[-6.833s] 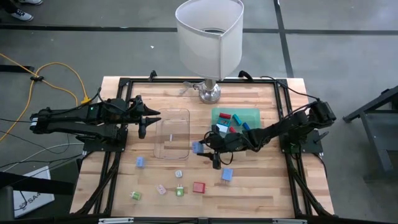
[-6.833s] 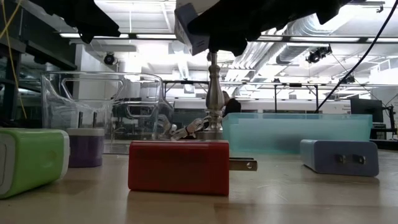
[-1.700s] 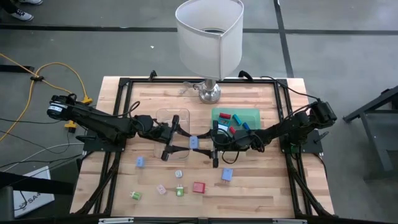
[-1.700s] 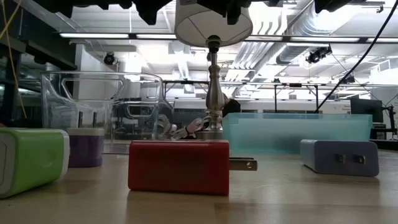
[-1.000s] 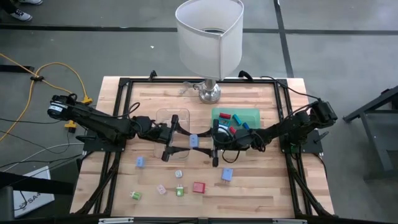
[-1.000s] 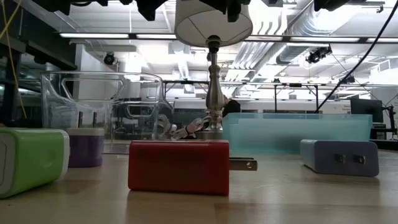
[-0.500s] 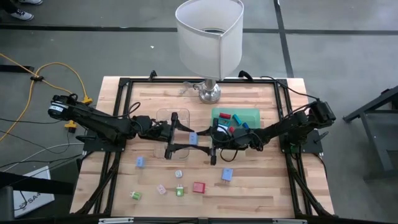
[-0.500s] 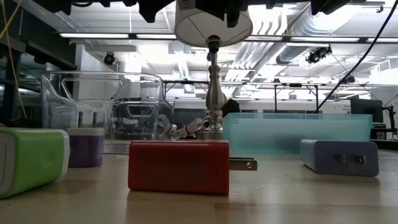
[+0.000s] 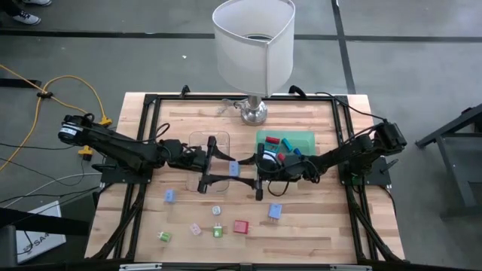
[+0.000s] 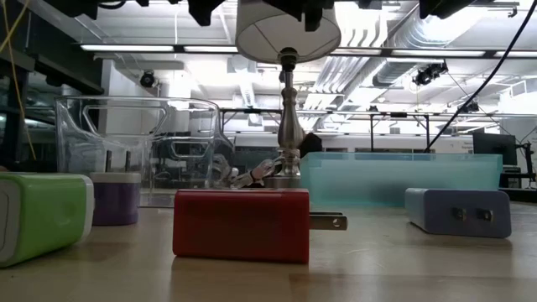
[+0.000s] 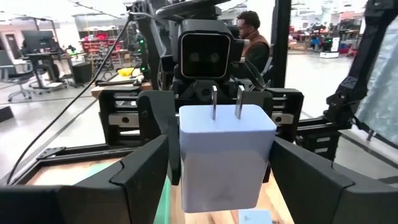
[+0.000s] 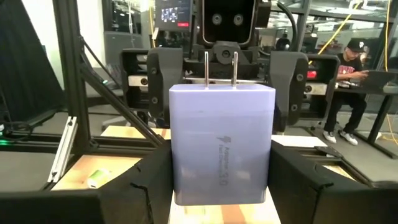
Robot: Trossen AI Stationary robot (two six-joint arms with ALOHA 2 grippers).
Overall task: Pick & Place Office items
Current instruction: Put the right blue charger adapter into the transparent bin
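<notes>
A: Right gripper (image 9: 253,170)?
B: Half closed, clamped on the pale blue charger (image 9: 234,168). Fingers press its two sides, and the prongs stick out past the fingertips.

A: Where's the charger?
B: In the air near the middle of the table (image 9: 316,226), off the wood. It's at the 3 o'clock edge of the clear tray (image 9: 199,140).

A: Left gripper (image 9: 223,168)?
B: At the charger's 9 o'clock, facing the right gripper, which is at its 3 o'clock. Its jaws are spread wide, one finger on each side of the charger. The gap is wider than the charger, so no hold.

A: Other office items?
B: Red, teal and blue pieces lie in the green tray (image 9: 306,138), at 1 o'clock from the charger. Loose ones lie towards 6 o'clock:
- a blue block (image 9: 275,211)
- a red charger (image 9: 241,226)
- a green piece (image 9: 218,232)
- a pink piece (image 9: 196,229)
- a pale piece (image 9: 216,211)

There's another blue piece (image 9: 170,196) at 8 o'clock and a green block (image 9: 164,235) at 7.

A: Anything else?
B: A lamp (image 9: 254,45) at 12 o'clock, on the table's far edge.
</notes>
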